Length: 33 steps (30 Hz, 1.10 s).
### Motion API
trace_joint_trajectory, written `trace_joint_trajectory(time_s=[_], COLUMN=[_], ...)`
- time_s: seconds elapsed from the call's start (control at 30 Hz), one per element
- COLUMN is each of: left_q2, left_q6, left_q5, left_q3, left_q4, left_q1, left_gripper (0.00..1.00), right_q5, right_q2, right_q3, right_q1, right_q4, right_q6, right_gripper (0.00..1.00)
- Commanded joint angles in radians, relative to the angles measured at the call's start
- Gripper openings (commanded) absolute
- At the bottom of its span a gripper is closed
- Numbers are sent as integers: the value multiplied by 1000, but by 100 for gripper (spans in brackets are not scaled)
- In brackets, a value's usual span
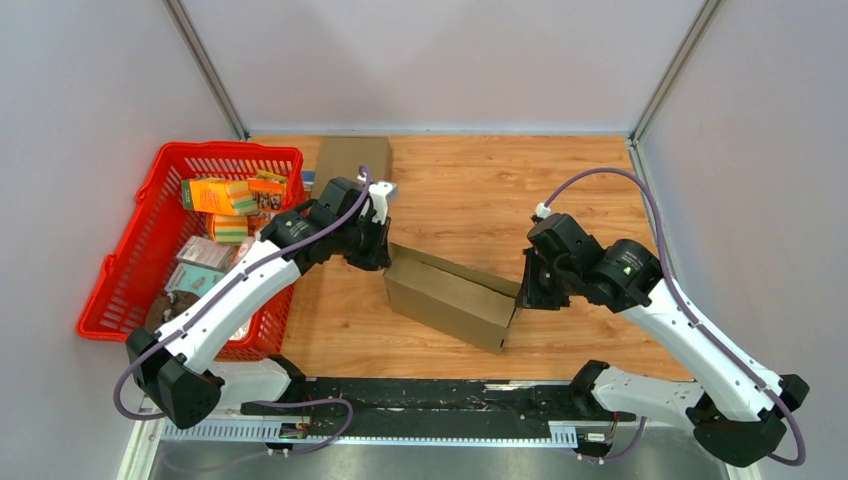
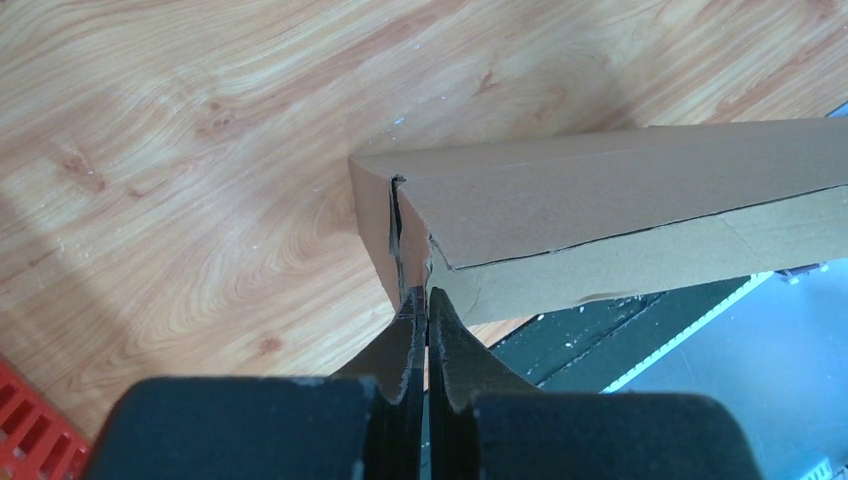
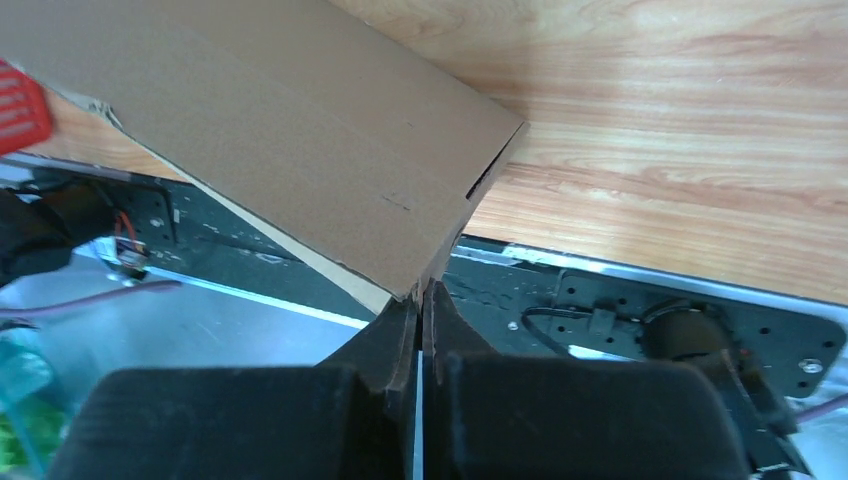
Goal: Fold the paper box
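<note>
- Left pincer [image 2: 418,302] — jaws drawn together, clamped on a thin cardboard flap at one end corner of the paper box [image 1: 452,295].
- Right pincer [image 3: 422,296] — jaws drawn together, clamped on the edge at the opposite end corner of the paper box.
- Paper box: brown cardboard, long and open along its upper side. It spans the gap between the two pincers, with one end touching each set of tips.
- From the left pincer, the box runs ahead of the tips and off toward the right pincer. From the right pincer, its broad panel slopes ahead and off toward the left one.
- Table [image 1: 480,190]: wood-grain top, under both pincers and the box.
- Basket [image 1: 150,230]: red plastic, holding assorted packets, on the outer side of the left pincer and well apart from the box.
- Flat cardboard piece [image 1: 352,157]: lies on the table beyond the left pincer.
</note>
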Motion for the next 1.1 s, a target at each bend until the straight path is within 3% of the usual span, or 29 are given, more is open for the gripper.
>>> trace_joint_trajectory(time_s=[0.0, 0.27, 0.8, 1.07], left_q2=[-35, -41, -35, -40], left_q6=[-14, -23, -14, -17], left_q5=[59, 69, 59, 54], left_q3=[-20, -39, -39, -48], left_q4=[13, 30, 20, 22], left_q1=[-7, -7, -7, -7], left_gripper=[0, 0, 0, 0], right_q5=[-129, -149, -160, -181], right_q2=[-9, -21, -35, -52], right_q3=[-11, -46, -97, -84], right_q1=[-60, -106, -106, -118], right_q4=[148, 182, 90, 77], right_q6=[149, 192, -75, -104], right_gripper=[0, 0, 0, 0])
